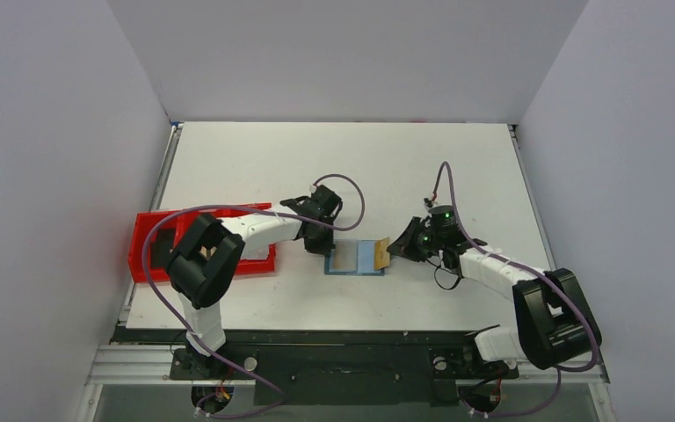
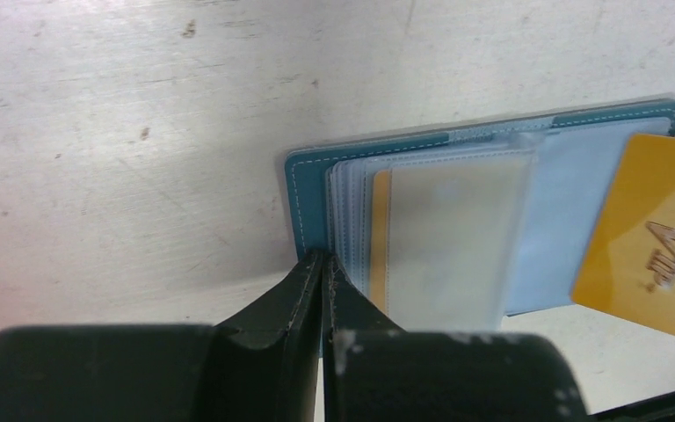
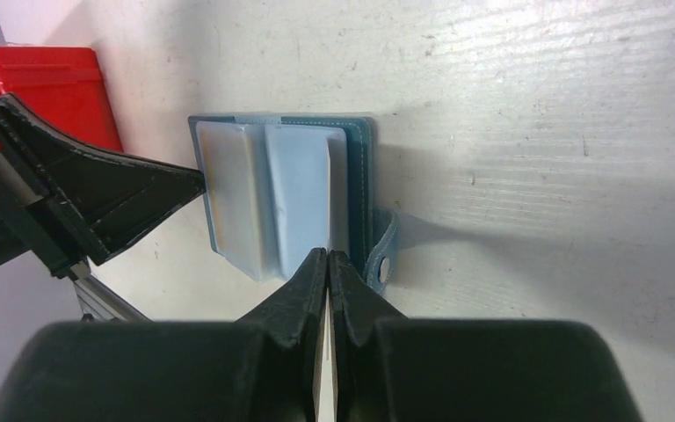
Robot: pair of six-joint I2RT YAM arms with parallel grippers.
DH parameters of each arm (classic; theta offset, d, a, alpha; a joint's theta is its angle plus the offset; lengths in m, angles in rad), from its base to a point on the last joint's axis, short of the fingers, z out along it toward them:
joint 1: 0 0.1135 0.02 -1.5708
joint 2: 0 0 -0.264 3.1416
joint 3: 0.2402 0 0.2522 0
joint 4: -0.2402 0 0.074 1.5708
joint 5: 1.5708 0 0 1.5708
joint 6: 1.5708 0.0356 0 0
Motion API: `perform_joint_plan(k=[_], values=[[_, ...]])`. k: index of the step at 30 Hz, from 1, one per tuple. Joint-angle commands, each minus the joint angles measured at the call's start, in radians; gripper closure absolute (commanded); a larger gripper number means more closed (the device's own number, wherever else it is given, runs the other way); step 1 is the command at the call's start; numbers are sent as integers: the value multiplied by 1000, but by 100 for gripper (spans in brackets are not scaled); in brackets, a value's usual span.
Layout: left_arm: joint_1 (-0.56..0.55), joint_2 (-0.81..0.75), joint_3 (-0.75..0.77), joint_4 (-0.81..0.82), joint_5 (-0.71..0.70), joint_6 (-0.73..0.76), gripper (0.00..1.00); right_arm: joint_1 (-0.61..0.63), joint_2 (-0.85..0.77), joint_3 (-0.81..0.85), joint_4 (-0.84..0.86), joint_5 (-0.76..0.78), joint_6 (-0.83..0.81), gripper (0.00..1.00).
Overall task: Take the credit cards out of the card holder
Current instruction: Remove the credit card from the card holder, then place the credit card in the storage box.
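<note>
The white table (image 1: 343, 158) carries a red tray (image 1: 141, 255) at its left edge. The blue card holder (image 1: 367, 258) lies open near the middle, between the 2 grippers. The left gripper (image 1: 326, 250) is closed, its tips on the holder's left edge. The right gripper (image 1: 397, 248) is clamped on 1 gold credit card (image 2: 655, 237), tilted over the holder's right side. A second gold card (image 2: 380, 237) sits in a clear sleeve.
</note>
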Motion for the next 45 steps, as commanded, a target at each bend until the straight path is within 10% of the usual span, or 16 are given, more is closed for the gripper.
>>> perform_joint_plan(k=[1, 12, 18, 28, 45], values=[[9, -42, 67, -136, -76, 32, 98, -6, -65, 69, -60, 14, -21, 100], [54, -189, 201, -191, -36, 57, 72, -5, -110, 155, -93, -46, 19, 100], [158, -306, 104, -42, 225, 18, 61, -2, -106, 186, -17, -132, 103, 100], [284, -416, -145, 346, 660, -169, 54, 86, -26, 237, 246, -237, 315, 100], [351, -439, -271, 656, 847, -367, 55, 169, 80, 307, 391, -260, 427, 100]])
